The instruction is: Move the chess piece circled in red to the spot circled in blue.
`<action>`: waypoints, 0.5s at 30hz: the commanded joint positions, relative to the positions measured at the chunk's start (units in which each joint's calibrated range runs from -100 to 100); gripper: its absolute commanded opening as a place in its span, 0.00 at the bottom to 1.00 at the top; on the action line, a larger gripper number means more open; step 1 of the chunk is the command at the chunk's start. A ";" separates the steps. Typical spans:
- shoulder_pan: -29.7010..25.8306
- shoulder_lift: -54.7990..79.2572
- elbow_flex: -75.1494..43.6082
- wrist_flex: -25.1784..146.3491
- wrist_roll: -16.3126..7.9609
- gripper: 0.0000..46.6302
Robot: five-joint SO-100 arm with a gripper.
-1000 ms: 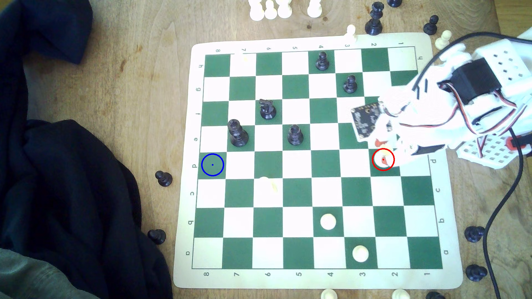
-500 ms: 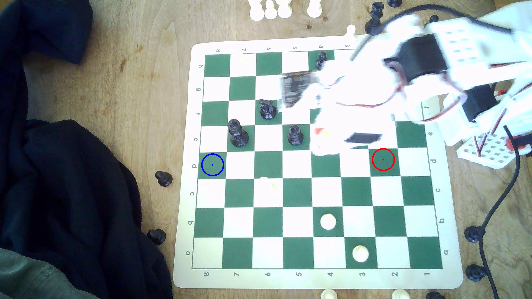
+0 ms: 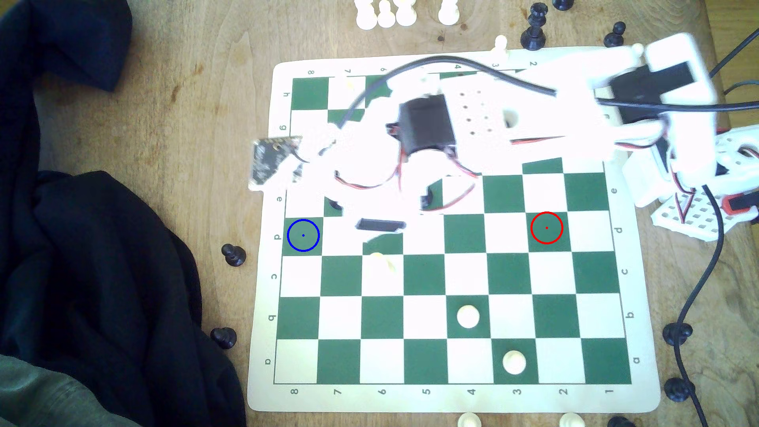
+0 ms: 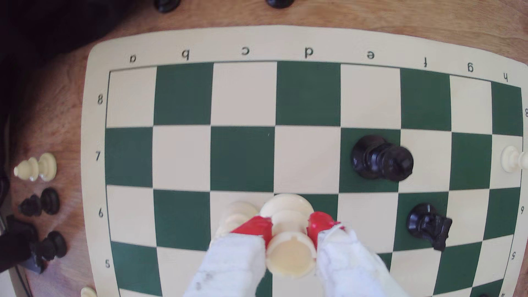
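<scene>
Wooden tabletop (image 3: pixel 197 123) lay under a green-and-cream board (image 4: pixel 91 137), with dark cloth (image 3: pixel 102 267) heaped at the exterior view's left.

Nearest, in the wrist view, the gripper (image 4: pixel 289 227) had its red-tipped fingers (image 4: pixel 255 227) closed on the chess piece (image 4: pixel 288 248), a cream rook held upright and lifted off the board, one red tip pressed to each side of its waist. Just beside the jaws stood another cream piece (image 4: pixel 237 212) on a pale square of the board.

Beyond the jaws the board ran on to its lettered edge. Off to one side of them a black piece (image 4: pixel 381 158) stood on a green square, and a black knight (image 4: pixel 428 225) stood on the next green square farther from the jaws.

In the exterior view the arm (image 3: pixel 431 135) reached across the upper half of the board, washed out white, so that the jaws themselves could not be made out there. The spot (image 3: pixel 303 235), ringed in blue, lay bare on the board's edge at the exterior view's left, just beyond the arm's end. The red ring (image 3: pixel 546 228) lay bare too, well apart behind the arm, toward the exterior view's right.

Two cream discs (image 3: pixel 468 316) sat on green squares near the lower edge. Loose black pieces (image 3: pixel 233 254) stood on the wood around the board, and cream ones (image 3: pixel 386 14) above it.
</scene>
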 commanded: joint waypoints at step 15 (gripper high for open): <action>2.61 19.23 -30.96 -3.21 0.73 0.01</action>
